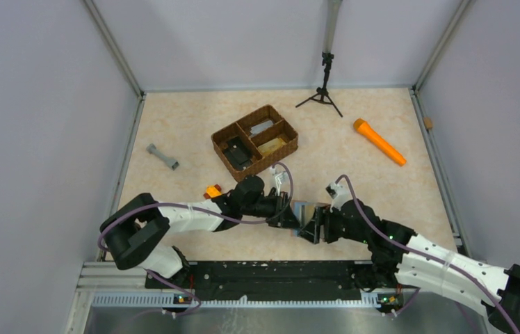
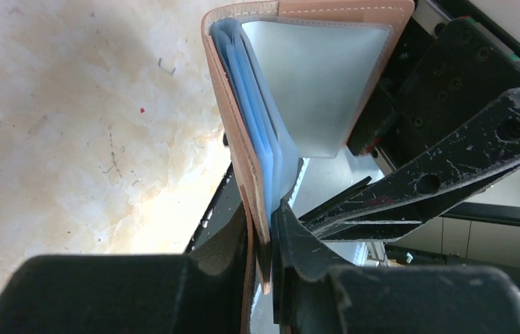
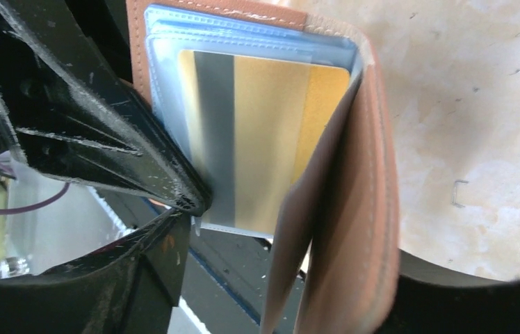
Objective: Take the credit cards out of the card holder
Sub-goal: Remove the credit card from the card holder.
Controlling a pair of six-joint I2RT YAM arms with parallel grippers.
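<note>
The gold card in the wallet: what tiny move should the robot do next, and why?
Probably close the right gripper on the gold card's near edge. The left gripper pinches one cover of the card holder, holding it open. The right jaws stand apart at the card, which sits in its clear sleeve.

Left arm [image 1: 174,216] and right arm [image 1: 445,268]: white link shells joined by black joint housings, with a large black housing at each shoulder. A thin purple cable [image 1: 195,207] loops along the outside of each arm. Fingers [image 2: 452,163]: matt black plastic, angular and ribbed, scuffed with pale flecks and scratches, with round screw recesses [image 2: 511,129] on the flat faces
</note>
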